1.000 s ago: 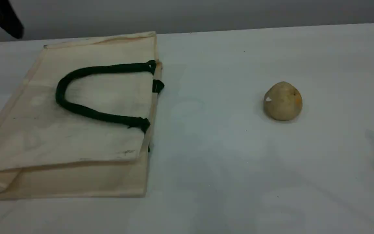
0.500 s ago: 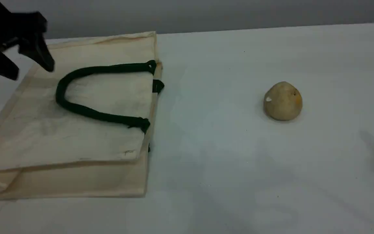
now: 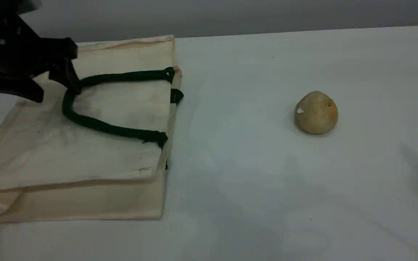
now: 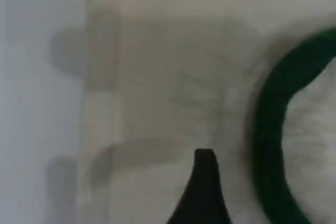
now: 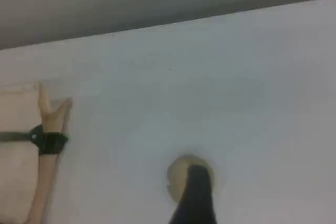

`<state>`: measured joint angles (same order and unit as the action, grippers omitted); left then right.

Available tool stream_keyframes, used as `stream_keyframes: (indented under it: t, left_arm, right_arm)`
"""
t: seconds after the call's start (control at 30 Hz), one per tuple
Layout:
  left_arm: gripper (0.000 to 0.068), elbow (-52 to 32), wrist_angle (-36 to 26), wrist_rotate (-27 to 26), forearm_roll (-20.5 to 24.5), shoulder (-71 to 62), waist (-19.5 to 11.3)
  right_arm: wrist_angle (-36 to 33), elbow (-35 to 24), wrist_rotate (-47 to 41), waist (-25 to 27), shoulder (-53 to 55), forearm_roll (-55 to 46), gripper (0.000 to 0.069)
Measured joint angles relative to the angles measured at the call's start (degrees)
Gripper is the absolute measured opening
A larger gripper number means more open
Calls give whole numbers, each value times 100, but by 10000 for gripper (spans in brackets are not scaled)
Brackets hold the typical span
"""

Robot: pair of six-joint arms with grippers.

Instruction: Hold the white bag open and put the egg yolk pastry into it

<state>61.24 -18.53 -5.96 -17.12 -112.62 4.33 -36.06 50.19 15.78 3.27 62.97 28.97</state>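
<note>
Upper left of the scene view: black left gripper (image 3: 54, 85), jaws spread wide and holding nothing, hovering over the large cream-white canvas bag (image 3: 85, 145), one fingertip right by the curve of its dark green rope handle (image 3: 96, 125). Bag lying flat at left on the white table (image 3: 252, 181). Right gripper (image 5: 193, 203) wide too, empty, fingertip in front of the small round tan egg yolk pastry (image 3: 316, 113), well apart at right.

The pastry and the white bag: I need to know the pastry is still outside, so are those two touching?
Apart. The scene view shows the egg yolk pastry alone on bare table, well right of the white bag, which lies flat.
</note>
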Motion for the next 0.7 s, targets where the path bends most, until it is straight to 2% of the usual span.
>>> stream_keyframes:
  t: [0.47, 0.6, 0.7]
  left_arm:
    - [538, 85, 159, 0, 15, -347, 42]
    - [460, 85, 184, 0, 17, -352, 42]
    - [372, 92, 195, 0, 22, -436, 42]
  right_arm:
    - [-18, 0, 0, 0, 0, 0, 570]
    - [-22, 0, 0, 0, 0, 0, 570]
    - [-22, 0, 0, 0, 0, 0, 570]
